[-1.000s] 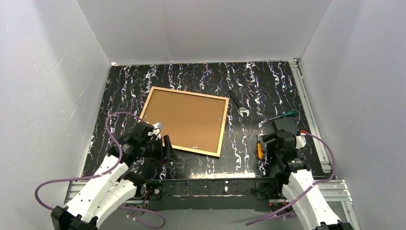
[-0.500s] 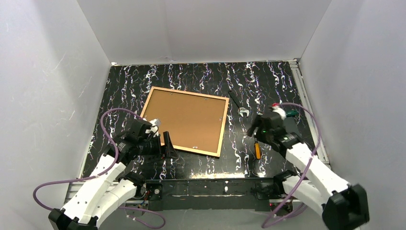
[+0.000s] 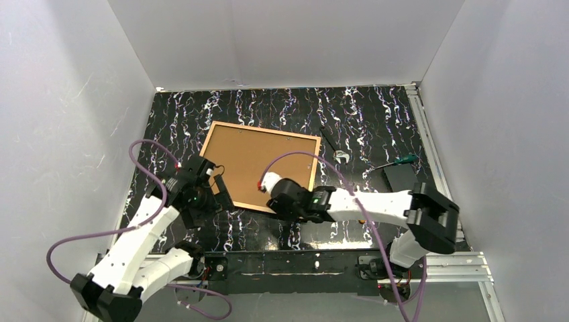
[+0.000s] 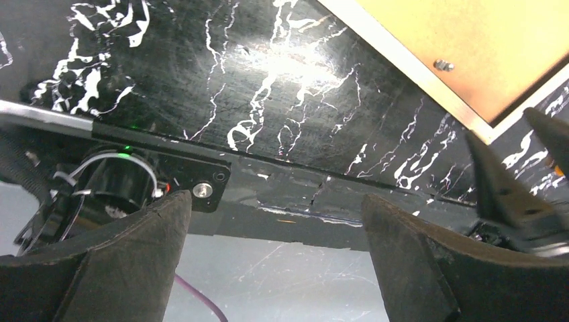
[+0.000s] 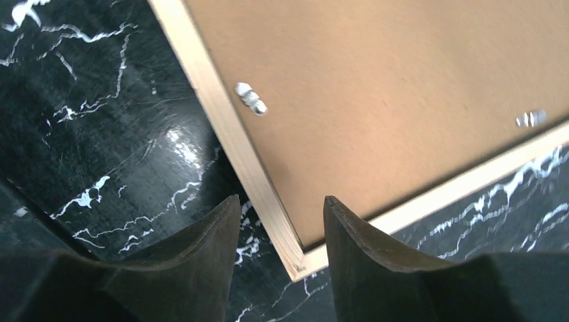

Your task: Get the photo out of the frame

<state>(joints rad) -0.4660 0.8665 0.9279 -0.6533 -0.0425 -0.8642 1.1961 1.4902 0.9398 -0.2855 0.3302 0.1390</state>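
The frame (image 3: 262,130) lies face down mid-table; from the back its rim looks pale. Inside it shows the brown fibreboard back of the photo (image 3: 262,161), held by small metal tabs. The print side is hidden. My right gripper (image 3: 280,201) is reached across to the frame's near edge. In the right wrist view it (image 5: 282,200) is open, its fingers either side of a frame corner (image 5: 298,265); contact cannot be told. My left gripper (image 3: 225,198) is open and empty by the near left corner; in its own view (image 4: 276,201) the frame (image 4: 409,60) lies upper right.
A green-handled screwdriver (image 3: 404,159) and a small black flat box (image 3: 400,176) lie at the right. A thin dark tool (image 3: 332,142) lies just right of the frame. White walls close three sides. A metal rail (image 3: 429,147) runs along the right edge.
My right arm has swung from the right side leftward across the table to the frame's near edge. My left gripper has shifted slightly toward the frame's near left corner.
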